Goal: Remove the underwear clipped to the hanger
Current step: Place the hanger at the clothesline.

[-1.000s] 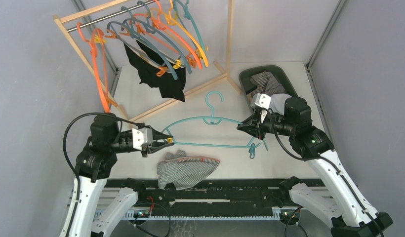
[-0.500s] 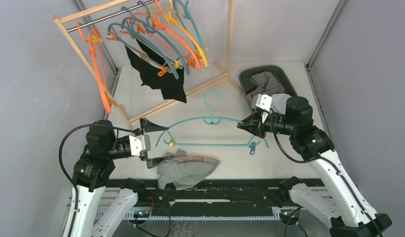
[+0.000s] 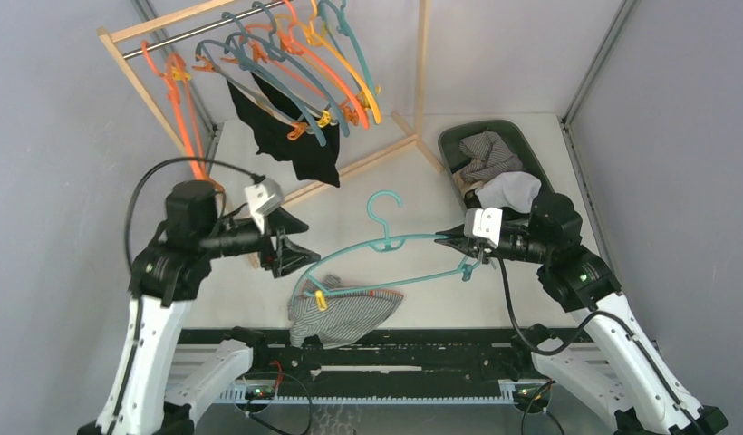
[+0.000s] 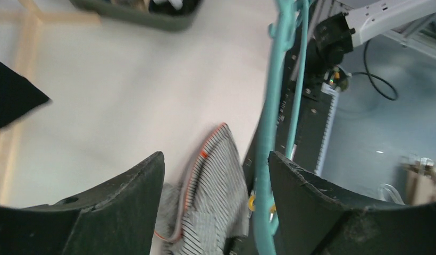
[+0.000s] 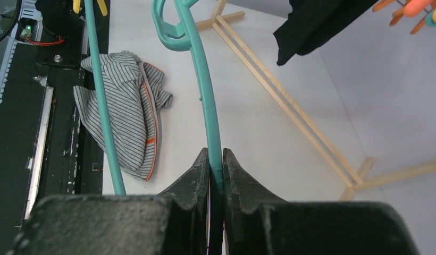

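Observation:
A teal hanger point(image 3: 384, 243) hangs tilted above the table, and my right gripper point(image 3: 443, 238) is shut on its right shoulder; the wrist view shows the teal bar point(image 5: 205, 90) pinched between the jaws point(image 5: 216, 155). The hanger's left end, with a yellow clip point(image 3: 319, 300), hangs in the air above a striped grey-and-white cloth with orange trim point(image 3: 345, 313). My left gripper point(image 3: 311, 242) is open and empty, above and left of that end. Its wrist view shows the striped cloth point(image 4: 216, 202) and hanger point(image 4: 269, 106) below the open jaws point(image 4: 216, 159). Black underwear point(image 3: 295, 140) stays clipped to hangers on the rack.
A wooden rack point(image 3: 168, 27) with several orange, teal and yellow hangers stands at the back left, its foot bar point(image 3: 350, 172) running across the table. A dark green basket point(image 3: 524, 140) at the back right holds a checked cloth point(image 3: 486, 149) and a pale cloth point(image 3: 513, 190).
My left gripper opened and let go of the hanger's clip end. The hanger's left end swung nearer, above the striped cloth. My right gripper turned with the hanger.

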Available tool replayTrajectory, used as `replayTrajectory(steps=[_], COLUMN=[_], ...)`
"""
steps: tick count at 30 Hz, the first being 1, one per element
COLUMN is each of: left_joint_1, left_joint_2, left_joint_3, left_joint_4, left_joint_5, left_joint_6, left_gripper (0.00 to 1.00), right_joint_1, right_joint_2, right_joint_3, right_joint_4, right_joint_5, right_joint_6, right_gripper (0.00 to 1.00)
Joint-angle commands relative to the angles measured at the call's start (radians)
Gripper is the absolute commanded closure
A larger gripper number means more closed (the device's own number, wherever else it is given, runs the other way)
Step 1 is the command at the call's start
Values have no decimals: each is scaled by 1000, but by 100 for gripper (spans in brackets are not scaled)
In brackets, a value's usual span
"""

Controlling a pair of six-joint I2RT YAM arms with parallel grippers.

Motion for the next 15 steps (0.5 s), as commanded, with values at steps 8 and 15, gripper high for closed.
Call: replayTrajectory(steps=[8,15], left_joint_1=[-4,-4], left_joint_2=[78,46], left_joint_3=[-83,-103], left_joint_4=[-101,-56], left_joint_5=[169,159], left_joint_6=[-72,-87], left_gripper=[44,36], right_joint_1=[30,33], right_joint_2=[-9,6], right_joint_3=[5,6], right_joint_4=[87,25], right_joint_5=[32,-5], right_joint_6=[-43,-102], right_gripper=[100,100])
